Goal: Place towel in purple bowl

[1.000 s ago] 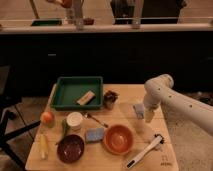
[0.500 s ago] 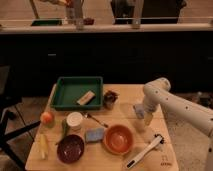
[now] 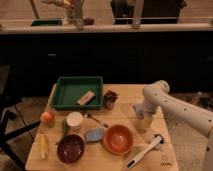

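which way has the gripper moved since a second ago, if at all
Yes. The gripper, over the table's right side, has moved down, closer to the table top.

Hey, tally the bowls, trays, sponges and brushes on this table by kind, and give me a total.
Bowls: 2, purple bowl and orange bowl
Trays: 1, green tray
Sponges: 1, blue sponge
Brushes: 1, white brush
Total: 5
The gripper is right of the orange bowl, behind the brush.
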`<state>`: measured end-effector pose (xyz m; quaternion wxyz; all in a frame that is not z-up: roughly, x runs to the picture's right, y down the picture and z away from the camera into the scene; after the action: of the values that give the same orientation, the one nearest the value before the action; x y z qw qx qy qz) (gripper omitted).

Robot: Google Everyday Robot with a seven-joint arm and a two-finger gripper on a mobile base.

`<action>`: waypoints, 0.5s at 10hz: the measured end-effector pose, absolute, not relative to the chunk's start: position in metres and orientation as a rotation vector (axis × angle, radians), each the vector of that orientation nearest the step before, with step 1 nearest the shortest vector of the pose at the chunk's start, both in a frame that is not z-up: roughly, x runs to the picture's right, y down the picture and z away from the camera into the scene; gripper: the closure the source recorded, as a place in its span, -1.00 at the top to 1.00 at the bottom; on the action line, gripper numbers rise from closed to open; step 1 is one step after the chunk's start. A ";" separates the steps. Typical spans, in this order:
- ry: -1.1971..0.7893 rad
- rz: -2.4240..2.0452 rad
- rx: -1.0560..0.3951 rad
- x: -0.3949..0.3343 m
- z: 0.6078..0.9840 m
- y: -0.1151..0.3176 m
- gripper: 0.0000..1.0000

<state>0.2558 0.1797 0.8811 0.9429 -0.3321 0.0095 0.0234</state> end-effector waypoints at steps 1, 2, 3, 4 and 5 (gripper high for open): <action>0.021 0.047 -0.681 0.257 0.882 0.182 0.60; 0.027 0.048 -0.680 0.258 0.884 0.184 0.60; 0.043 0.062 -0.671 0.264 0.879 0.182 0.60; 0.056 0.068 -0.659 0.272 0.874 0.177 0.60; 0.069 0.074 -0.647 0.287 0.865 0.170 0.60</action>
<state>0.2872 0.1700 0.8655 0.9469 -0.3176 0.0338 0.0362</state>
